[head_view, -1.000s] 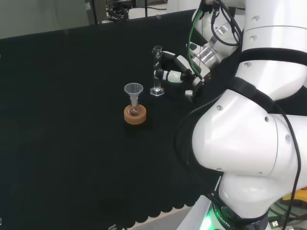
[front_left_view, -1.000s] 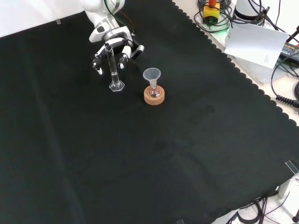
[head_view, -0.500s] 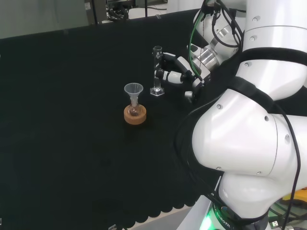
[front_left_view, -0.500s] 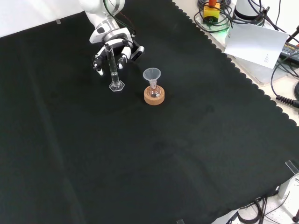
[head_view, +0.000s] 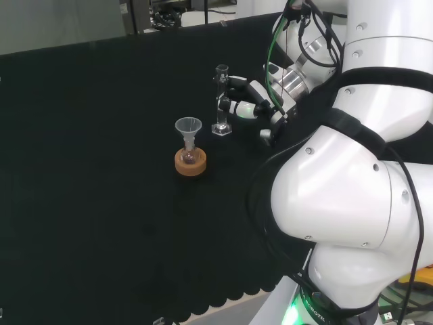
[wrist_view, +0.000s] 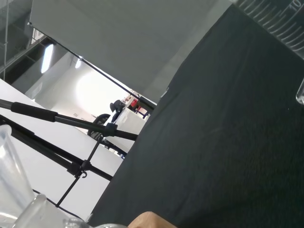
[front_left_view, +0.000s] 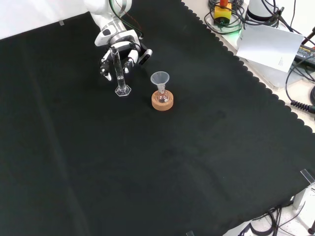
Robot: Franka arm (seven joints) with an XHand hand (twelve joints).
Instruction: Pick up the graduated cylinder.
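Over the last second the hand [front_left_view: 119, 50] has crept closer to the graduated cylinder [front_left_view: 119, 72], fingers now curling around its tube. The cylinder's base rests on the bench [front_left_view: 197, 162] toward the far edge in the front view, beside the funnel [front_left_view: 160, 79] on its cork ring [front_left_view: 162, 102]. Grasp looks nearly closed; lift not yet begun.

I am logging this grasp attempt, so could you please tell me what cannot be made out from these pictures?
- Contact: in the front view the hand sits behind the graduated cylinder; the tube hides whether fingers touch it.
- Liquid: whether the cylinder holds any liquid cannot be told; the clear glass is too small in the head view.
- Flask: the flask under the funnel on the cork ring is too small to show contents.
- Cylinder in the wrist view: cut off by the edge.
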